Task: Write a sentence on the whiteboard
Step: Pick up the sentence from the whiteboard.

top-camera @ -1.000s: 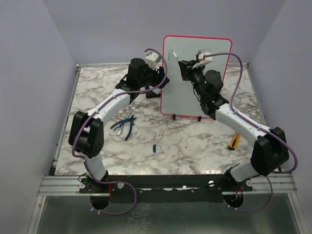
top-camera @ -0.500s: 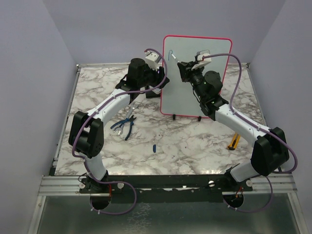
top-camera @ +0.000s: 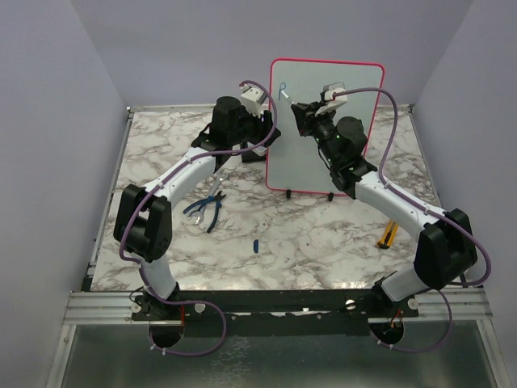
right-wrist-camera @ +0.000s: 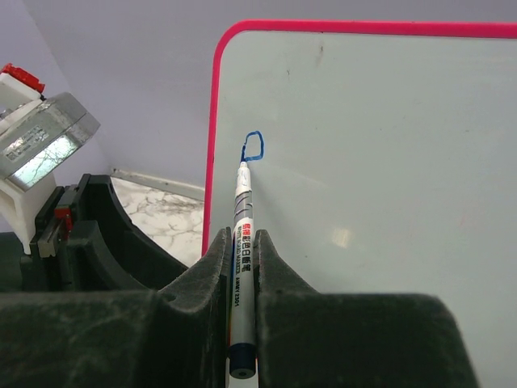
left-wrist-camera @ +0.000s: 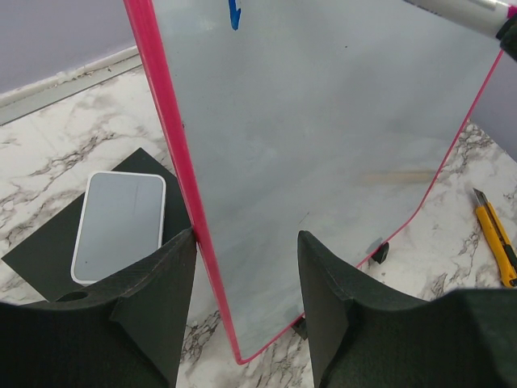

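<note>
The whiteboard point(top-camera: 323, 141) stands upright at the back of the table, red-framed, with a pale surface point(right-wrist-camera: 388, 145). My left gripper point(top-camera: 266, 134) sits at its left edge. The red frame passes between its fingers, and the left gripper point(left-wrist-camera: 246, 238) is about half open. My right gripper point(top-camera: 299, 107) is shut on a white marker point(right-wrist-camera: 243, 212). The marker's tip touches the board near the top left corner. Of the sentence, only a small blue loop with a stem point(right-wrist-camera: 253, 145) shows.
Blue-handled pliers point(top-camera: 206, 210) and a small blue cap point(top-camera: 255, 244) lie on the marble in front of the left arm. A yellow utility knife point(top-camera: 389, 234) lies at the right. A grey-white block on a black mat point(left-wrist-camera: 121, 226) sits behind the board's left edge.
The right gripper has carried the marker slightly left along the board, and the short blue stroke has become a closed loop with a stem. The left arm has not moved.
</note>
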Motion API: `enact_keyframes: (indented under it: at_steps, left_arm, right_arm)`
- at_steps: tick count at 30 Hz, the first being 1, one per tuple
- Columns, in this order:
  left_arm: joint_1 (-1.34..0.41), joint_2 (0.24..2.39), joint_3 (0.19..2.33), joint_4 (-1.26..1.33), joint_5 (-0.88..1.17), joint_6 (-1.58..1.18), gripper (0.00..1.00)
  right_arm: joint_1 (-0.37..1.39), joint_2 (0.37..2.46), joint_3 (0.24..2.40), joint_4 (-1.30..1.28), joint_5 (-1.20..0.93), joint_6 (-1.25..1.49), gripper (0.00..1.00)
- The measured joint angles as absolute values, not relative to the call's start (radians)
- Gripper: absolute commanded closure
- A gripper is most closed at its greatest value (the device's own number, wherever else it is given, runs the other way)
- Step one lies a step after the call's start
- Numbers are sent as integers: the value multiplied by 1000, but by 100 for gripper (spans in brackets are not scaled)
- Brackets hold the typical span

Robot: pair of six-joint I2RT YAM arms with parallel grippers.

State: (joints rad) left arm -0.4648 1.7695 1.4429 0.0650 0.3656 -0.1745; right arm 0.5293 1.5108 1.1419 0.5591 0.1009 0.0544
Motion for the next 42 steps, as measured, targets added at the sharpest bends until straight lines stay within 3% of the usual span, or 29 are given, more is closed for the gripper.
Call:
enact_keyframes:
  at_steps: [42]
  left_arm:
    - [-465, 1769, 1441, 65, 357, -174, 46]
  right_arm:
    - [538, 1488, 1085, 580, 141, 63, 99]
